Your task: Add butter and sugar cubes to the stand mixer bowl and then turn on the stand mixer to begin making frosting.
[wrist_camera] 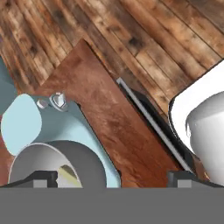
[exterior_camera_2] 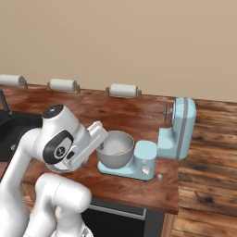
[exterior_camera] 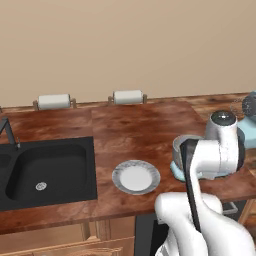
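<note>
The light blue stand mixer (exterior_camera_2: pixel 178 129) stands near the counter's right end with its head tilted up. The grey metal stand mixer bowl (exterior_camera_2: pixel 115 150) sits on its flat base. In the bowl lies a pale yellow stick of butter (wrist_camera: pixel 70 175). In the hand view my gripper (wrist_camera: pixel 111 180) is open and empty, just above the bowl's rim (wrist_camera: pixel 52 159), with the silver knob (wrist_camera: pixel 57 100) beyond it. A tiny white sugar cube (exterior_camera_2: pixel 159 176) lies on the counter by the base's right corner. My arm covers most of the bowl (exterior_camera: pixel 182 145) in the left base view.
An empty white plate (exterior_camera: pixel 136 177) with a grey rim lies left of the mixer. A black sink (exterior_camera: pixel 45 172) fills the counter's left part. Three paper towel rolls (exterior_camera: pixel 54 101) (exterior_camera: pixel 128 97) stand at the back wall. The counter ends just right of the mixer, above wooden floor (exterior_camera_2: pixel 208 139).
</note>
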